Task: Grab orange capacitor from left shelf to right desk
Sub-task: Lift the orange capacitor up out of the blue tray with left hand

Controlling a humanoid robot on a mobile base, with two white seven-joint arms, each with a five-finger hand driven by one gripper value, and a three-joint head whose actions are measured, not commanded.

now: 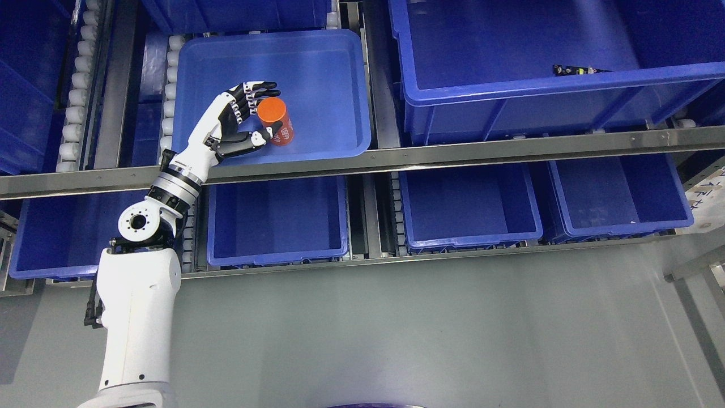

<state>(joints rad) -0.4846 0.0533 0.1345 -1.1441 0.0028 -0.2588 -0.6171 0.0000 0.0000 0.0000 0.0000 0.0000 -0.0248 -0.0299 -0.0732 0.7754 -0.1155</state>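
Note:
An orange capacitor (277, 120), a short cylinder with white print on its side, stands in a shallow blue bin (323, 68) on the upper shelf level. My left hand (267, 112) reaches into that bin from the lower left and brackets the capacitor. Its fingers (257, 90) stretch out just above the capacitor's top, and the thumb (261, 136) lies against its lower side. The fingers are extended, not closed around it, and the capacitor still rests on the bin floor. The right arm does not show.
A metal shelf rail (453, 153) runs across in front of the bin. A large blue crate (510, 85) with a small part inside sits at the upper right. Several blue bins (277, 221) line the lower level. Grey floor (425, 328) lies below.

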